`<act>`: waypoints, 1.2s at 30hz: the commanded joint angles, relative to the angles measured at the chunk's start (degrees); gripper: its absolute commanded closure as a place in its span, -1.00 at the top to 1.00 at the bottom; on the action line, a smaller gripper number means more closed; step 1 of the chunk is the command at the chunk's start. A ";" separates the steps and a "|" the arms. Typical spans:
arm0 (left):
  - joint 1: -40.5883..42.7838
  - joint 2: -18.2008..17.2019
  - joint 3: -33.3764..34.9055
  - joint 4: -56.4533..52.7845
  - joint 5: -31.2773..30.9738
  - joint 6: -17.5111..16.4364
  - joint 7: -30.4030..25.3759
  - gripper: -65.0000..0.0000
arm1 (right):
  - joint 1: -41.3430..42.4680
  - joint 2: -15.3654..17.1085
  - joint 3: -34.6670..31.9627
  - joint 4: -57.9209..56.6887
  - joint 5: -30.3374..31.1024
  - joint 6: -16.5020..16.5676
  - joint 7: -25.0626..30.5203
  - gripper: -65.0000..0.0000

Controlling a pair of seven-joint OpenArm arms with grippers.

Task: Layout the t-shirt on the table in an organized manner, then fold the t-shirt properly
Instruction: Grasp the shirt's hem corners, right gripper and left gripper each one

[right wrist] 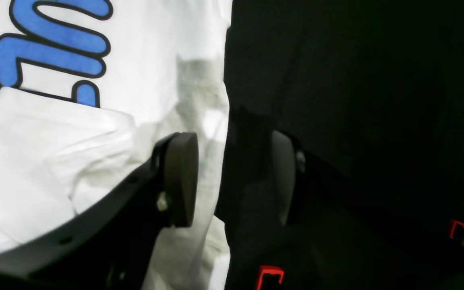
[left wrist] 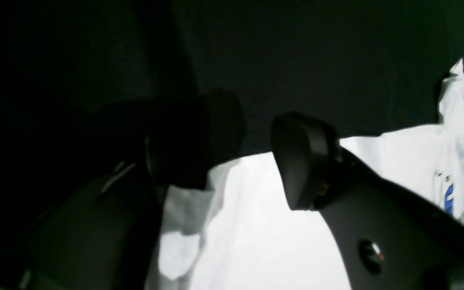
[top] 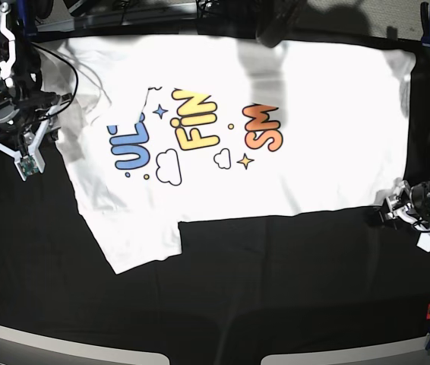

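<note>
T-shirt flat across the table's far half, one end effector at each side edge.

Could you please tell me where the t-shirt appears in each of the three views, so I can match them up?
Left wrist: the t-shirt fills the lower centre and right, beneath the left gripper.
Right wrist: it covers the left half, beside the right gripper.
Base: it is spread print-up across the upper middle of the table.
Shared landmark: the blue lettering.

Left wrist view is dim and blurred, the t-shirt overexposed; base view is bright overhead.
</note>
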 commanded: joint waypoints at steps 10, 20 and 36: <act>-0.11 -3.13 0.20 2.23 -2.69 0.90 15.13 0.14 | 0.31 0.98 0.61 0.76 -0.63 -0.17 2.34 -0.12; -0.11 -3.21 0.20 2.91 -13.44 -0.43 18.97 0.08 | 0.31 0.98 0.61 0.76 -0.63 -0.20 2.80 -0.12; -0.13 -3.13 0.20 3.32 -14.03 -0.43 12.37 -1.00 | 14.62 -0.15 0.61 -10.49 -0.57 -2.64 8.85 -0.12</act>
